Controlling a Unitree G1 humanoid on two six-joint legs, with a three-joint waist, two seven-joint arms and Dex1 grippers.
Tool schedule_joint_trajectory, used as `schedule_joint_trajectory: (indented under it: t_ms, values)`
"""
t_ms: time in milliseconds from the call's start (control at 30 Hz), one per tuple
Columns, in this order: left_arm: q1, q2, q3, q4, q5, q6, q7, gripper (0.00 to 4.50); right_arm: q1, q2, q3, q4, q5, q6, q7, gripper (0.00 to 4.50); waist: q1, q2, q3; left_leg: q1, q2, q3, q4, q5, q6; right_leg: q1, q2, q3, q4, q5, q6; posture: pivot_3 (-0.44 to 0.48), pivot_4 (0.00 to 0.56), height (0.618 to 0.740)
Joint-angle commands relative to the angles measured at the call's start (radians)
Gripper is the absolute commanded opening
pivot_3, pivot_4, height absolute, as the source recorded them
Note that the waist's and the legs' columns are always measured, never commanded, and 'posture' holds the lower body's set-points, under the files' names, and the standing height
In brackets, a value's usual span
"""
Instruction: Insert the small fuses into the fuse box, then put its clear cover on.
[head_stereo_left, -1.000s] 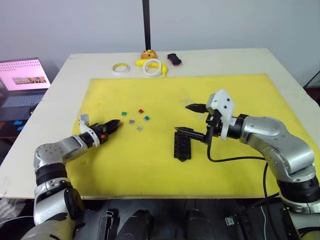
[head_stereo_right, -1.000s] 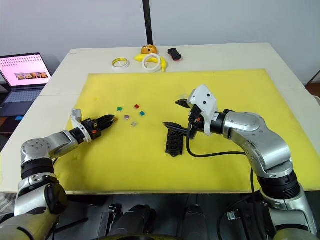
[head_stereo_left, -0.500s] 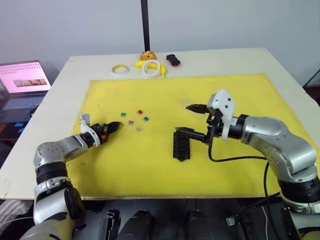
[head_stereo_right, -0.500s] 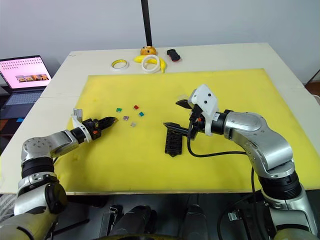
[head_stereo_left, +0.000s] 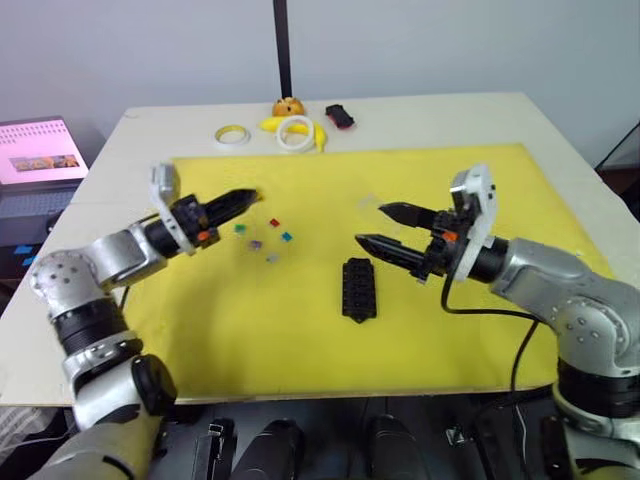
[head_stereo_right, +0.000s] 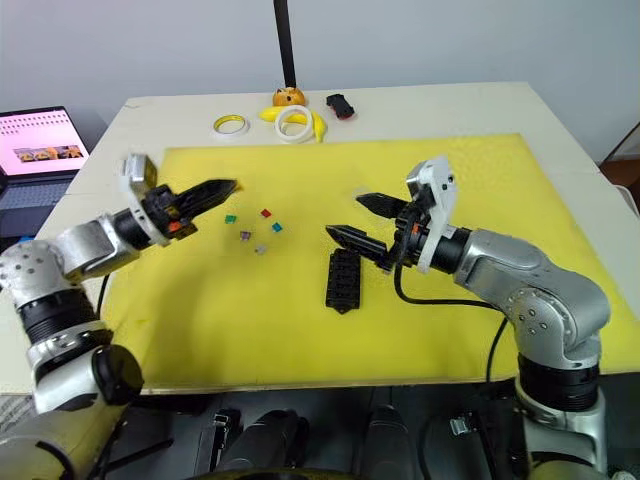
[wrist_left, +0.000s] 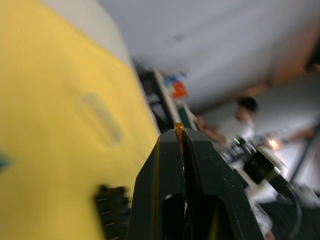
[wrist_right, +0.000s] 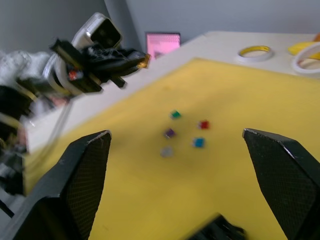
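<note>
Orange fuse (wrist_left: 177, 128) is pinched in left gripper (head_stereo_left: 243, 198); right gripper (head_stereo_left: 378, 227) is spread above fuse box (head_stereo_left: 357, 289); next move: hand fuse to right gripper

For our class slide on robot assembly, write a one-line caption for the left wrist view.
Left gripper shut on an orange fuse, above the yellow mat.

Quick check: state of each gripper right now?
Left gripper: closed, pinching an orange fuse.
Right gripper: open, holding nothing.
</note>
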Motion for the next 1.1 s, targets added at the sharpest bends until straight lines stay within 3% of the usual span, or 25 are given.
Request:
schedule_joint_trajectory:
  t_ms: [33,367,400,500,767,900,1100]
  values:
    - [-0.039,-0.036,-0.027,-0.031,-0.082,-0.035,0.030,0.06,-0.047,0.079,-0.056,0.023,0.183,0.035,-0.163,4.50,-0.002,0.000,0.000,0.000,0.000,0.000,0.000,0.000,0.000,0.000,0.000,0.000,0.000,0.000,0.000,0.000,0.150,0.740]
    - [-0.063,-0.082,-0.131,-0.016,-0.150,-0.116,0.033,0.06,-0.086,0.196,-0.044,0.112,0.538,-0.043,-0.532,4.50,-0.016,0.000,0.000,0.000,0.000,0.000,-0.001,0.000,0.000,-0.001,0.000,0.000,0.000,0.000,0.000,0.000,0.150,0.740]
    - [-0.064,-0.082,-0.138,-0.013,-0.151,-0.123,0.031,0.00,-0.088,0.196,-0.036,0.115,0.554,-0.053,-0.549,4.06,-0.018,0.000,0.000,0.000,0.000,0.000,-0.001,0.000,0.000,-0.001,0.001,0.000,0.000,0.000,0.000,0.000,0.150,0.740]
    - [-0.068,-0.083,-0.154,-0.007,-0.165,-0.140,0.027,0.00,-0.098,0.197,-0.012,0.127,0.597,-0.080,-0.595,3.71,-0.024,0.000,0.000,0.000,0.000,0.000,-0.001,0.000,0.000,-0.001,0.001,0.000,0.000,0.000,0.000,0.000,0.150,0.740]
    - [-0.065,-0.086,-0.197,-0.014,-0.230,-0.180,0.053,0.00,-0.121,0.180,0.049,0.152,0.623,-0.135,-0.623,3.71,-0.025,0.000,0.000,0.000,0.000,0.000,-0.001,0.000,0.000,-0.001,0.001,0.000,0.000,0.000,0.000,0.000,0.150,0.740]
    - [-0.052,-0.090,-0.219,-0.024,-0.252,-0.200,0.065,0.00,-0.129,0.168,0.065,0.151,0.620,-0.153,-0.608,2.48,-0.025,0.000,0.000,0.000,0.000,0.000,-0.001,0.000,0.000,-0.001,0.001,0.000,0.000,0.000,0.000,0.000,0.150,0.740]
    - [-0.035,-0.089,-0.247,-0.029,-0.268,-0.226,0.069,0.00,-0.133,0.147,0.069,0.146,0.631,-0.175,-0.599,2.48,-0.024,0.000,0.000,0.000,0.000,0.000,-0.001,0.000,0.000,-0.001,0.001,0.000,0.000,0.000,0.000,0.000,0.150,0.740]
